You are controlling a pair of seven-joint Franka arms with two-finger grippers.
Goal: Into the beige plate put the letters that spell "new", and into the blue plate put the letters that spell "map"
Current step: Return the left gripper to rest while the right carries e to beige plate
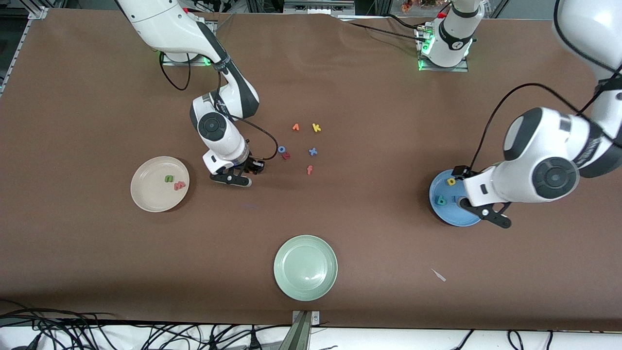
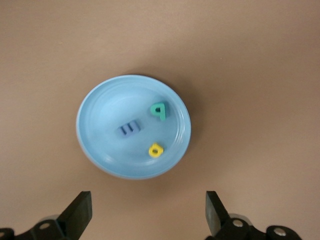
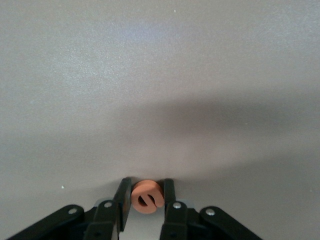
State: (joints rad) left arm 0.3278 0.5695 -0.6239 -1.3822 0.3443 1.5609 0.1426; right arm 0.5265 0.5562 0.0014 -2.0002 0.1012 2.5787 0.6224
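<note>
Pale green and empty, the spare plate sits nearest the camera on the counter and has no part in the job. Farther up, the left claw hangs wide open over the blue plate, where the blue m, yellow a and teal p lie directly below it, so "map" looks finished and that arm can wait. At the right arm's end, the beige plate holds the green n and the salmon-pink w. Just beside that plate, the right claw is pinched narrow on the orange e. To finish well, it should keep that grip firm, carry the e over the plate's middle, descend close and only then release, so the light foam cannot bounce over the rim. Farthest off, the leftover letters stay put.
</note>
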